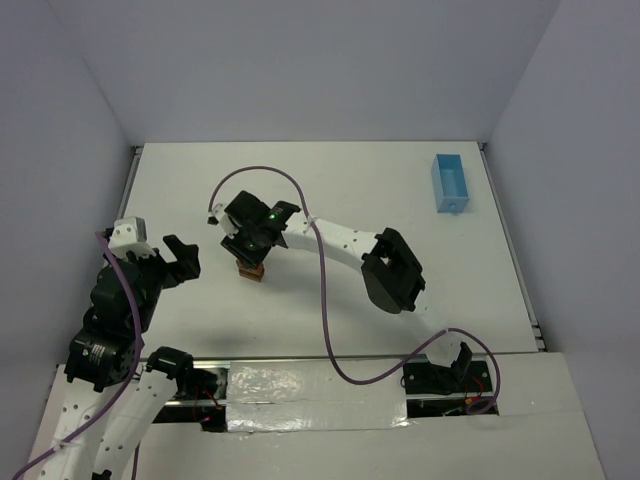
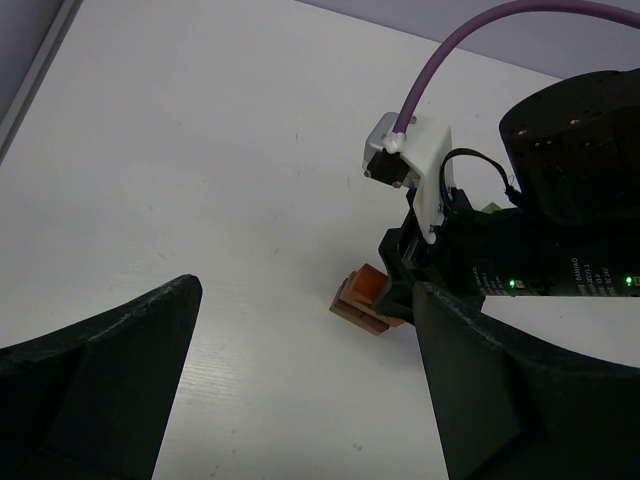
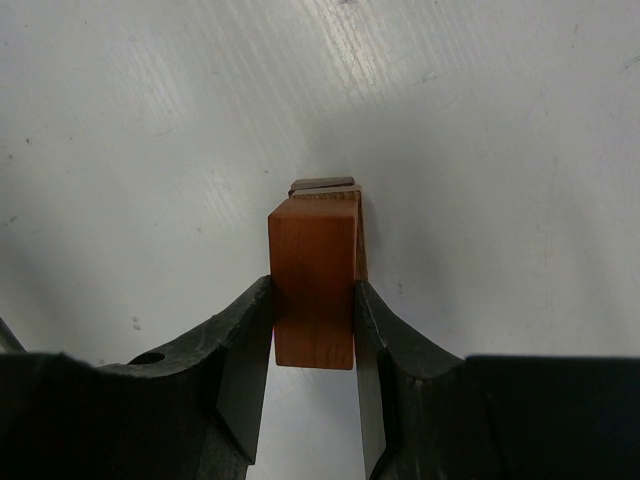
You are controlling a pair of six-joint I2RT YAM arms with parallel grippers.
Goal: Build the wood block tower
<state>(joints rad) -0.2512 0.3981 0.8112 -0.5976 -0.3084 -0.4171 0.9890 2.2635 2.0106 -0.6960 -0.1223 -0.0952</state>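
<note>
The tower (image 1: 250,271) is a small stack of brown wood blocks left of the table's middle. It also shows in the left wrist view (image 2: 362,310). My right gripper (image 1: 252,254) reaches down over it, shut on an orange block (image 3: 313,280) that sits on top of the stack. The orange block also shows in the left wrist view (image 2: 375,285). In the right wrist view the gripper (image 3: 313,322) clamps the block's two sides, and a brown edge of the stack (image 3: 322,185) peeks out behind. My left gripper (image 1: 186,258) is open and empty, to the left of the tower, and its fingers (image 2: 100,380) are spread wide.
A light-blue rectangular tray (image 1: 450,183) lies at the far right of the table. The right arm (image 1: 390,270) and its purple cable (image 1: 325,300) cross the table's middle. White walls enclose the table on three sides.
</note>
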